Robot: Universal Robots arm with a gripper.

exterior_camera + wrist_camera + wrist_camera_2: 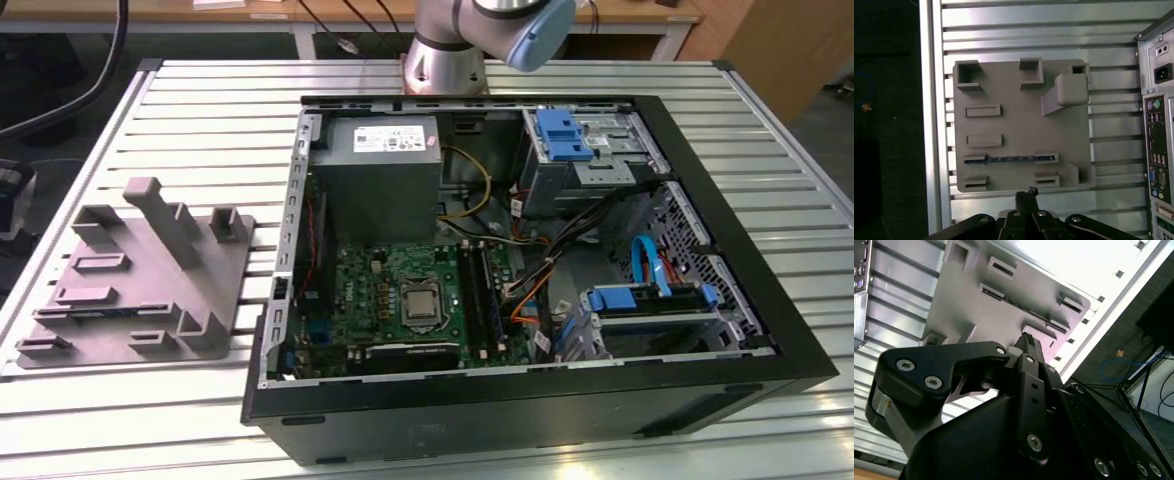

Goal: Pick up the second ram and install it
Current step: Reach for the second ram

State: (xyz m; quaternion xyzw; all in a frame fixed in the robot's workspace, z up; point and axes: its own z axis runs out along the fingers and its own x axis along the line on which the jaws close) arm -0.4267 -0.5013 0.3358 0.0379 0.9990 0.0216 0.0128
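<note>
Second ram [1010,159], that thin dark flat stick, sits edge-on in the grey plastic tray [1019,115] just beyond the black hand [1025,196], which is pressed together, empty.

1. Table [174,110]: I log a pale grey top of slatted aluminium with parallel grooves and a raised rail along its edge.
2. Table rail [934,125]: in the first wrist view it runs as a bright strip between the slats and the floor.
3. Floor [884,150]: dark and matt beyond the table edge.
4. Blue cable [1114,369]: loose loops on the floor in the second wrist view, with thin black cables [1149,395] just beside them.
5. Wooden bench [334,12]: behind the table, light brown top on a white leg [304,42].
6. Wooden panel [781,50]: at the exterior view's right, upright.
7. Light [1079,260]: strong glare whitens the slats in the second wrist view.
</note>
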